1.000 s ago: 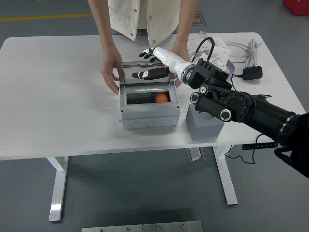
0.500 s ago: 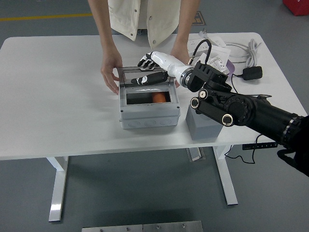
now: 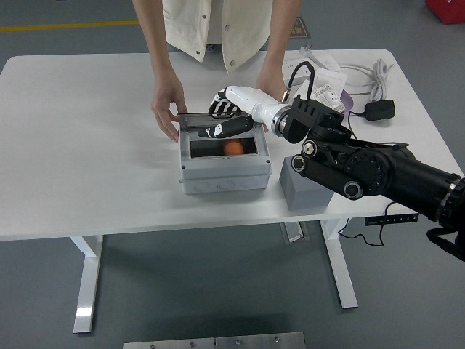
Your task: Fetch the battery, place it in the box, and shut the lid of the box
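Box (image 3: 224, 169): grey, sitting mid-surface, long axis running left to right, open side facing up.
Lid (image 3: 218, 123): clear, hinged along the far edge, still raised steeply behind the opening, long axis left to right like the box.
Battery (image 3: 233, 147): orange, down inside the box toward the right half; too small to tell its axis or heading.
Right hand (image 3: 227, 116): reaching in from the right, pushing down the raised lid's edge, thumb in front of it, fingers (image 3: 218, 131) behind it and pointing left, gripping nothing.
Left hand: out of view.
Person's hand (image 3: 168, 110): touching the box's far-left corner; other hand (image 3: 270, 86) behind the robot's wrist.
Block (image 3: 309, 190): grey, just beside the box's right wall.
Surface (image 3: 87, 145): white, cables and adapter (image 3: 380, 110) at the far right.
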`<control>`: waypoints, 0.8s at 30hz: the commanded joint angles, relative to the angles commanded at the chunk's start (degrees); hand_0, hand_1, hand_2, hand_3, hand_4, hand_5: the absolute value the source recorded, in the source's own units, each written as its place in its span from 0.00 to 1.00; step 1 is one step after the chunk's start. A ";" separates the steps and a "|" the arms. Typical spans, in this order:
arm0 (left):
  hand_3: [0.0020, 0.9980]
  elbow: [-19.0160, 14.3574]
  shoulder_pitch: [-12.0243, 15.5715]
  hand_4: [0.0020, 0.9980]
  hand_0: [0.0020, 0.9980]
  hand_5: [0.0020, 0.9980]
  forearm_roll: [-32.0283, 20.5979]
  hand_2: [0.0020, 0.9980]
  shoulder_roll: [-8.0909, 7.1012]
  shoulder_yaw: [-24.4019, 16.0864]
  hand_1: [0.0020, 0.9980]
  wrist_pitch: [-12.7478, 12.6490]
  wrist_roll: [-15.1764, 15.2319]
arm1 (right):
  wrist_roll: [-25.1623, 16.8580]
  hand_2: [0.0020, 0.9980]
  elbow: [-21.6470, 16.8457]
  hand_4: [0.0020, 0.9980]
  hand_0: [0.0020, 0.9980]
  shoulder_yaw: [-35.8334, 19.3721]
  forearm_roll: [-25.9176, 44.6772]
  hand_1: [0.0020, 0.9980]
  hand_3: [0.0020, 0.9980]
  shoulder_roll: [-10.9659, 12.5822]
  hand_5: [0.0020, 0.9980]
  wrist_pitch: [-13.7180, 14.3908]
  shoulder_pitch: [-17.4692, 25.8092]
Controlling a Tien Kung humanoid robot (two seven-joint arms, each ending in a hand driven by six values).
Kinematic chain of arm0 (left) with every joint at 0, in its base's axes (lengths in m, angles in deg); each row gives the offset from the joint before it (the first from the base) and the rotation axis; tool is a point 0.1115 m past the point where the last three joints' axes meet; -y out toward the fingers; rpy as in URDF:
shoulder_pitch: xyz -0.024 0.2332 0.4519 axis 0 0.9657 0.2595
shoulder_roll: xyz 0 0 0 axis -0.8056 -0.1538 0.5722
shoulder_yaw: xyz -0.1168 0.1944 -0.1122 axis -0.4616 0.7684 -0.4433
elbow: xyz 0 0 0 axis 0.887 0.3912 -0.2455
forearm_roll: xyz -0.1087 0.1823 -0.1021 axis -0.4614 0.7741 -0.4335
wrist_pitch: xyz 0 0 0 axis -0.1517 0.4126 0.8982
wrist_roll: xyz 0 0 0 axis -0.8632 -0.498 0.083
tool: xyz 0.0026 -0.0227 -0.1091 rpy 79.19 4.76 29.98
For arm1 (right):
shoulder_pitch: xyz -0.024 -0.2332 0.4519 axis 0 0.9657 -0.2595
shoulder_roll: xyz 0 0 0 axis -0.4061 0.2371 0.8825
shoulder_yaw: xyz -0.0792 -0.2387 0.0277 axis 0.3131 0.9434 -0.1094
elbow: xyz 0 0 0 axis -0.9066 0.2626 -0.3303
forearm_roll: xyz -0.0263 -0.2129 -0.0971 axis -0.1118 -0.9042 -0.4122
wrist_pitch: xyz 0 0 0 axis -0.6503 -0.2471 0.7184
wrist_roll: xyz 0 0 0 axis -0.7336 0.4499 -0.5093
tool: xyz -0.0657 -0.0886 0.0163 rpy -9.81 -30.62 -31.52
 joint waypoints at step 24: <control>0.56 0.00 0.15 0.52 0.57 0.00 0.85 0.50 0.50 -1.06 0.59 -0.02 -0.23 | 2.32 0.61 -7.71 0.99 0.58 -7.41 -4.53 0.60 0.64 3.48 0.67 -4.10 3.78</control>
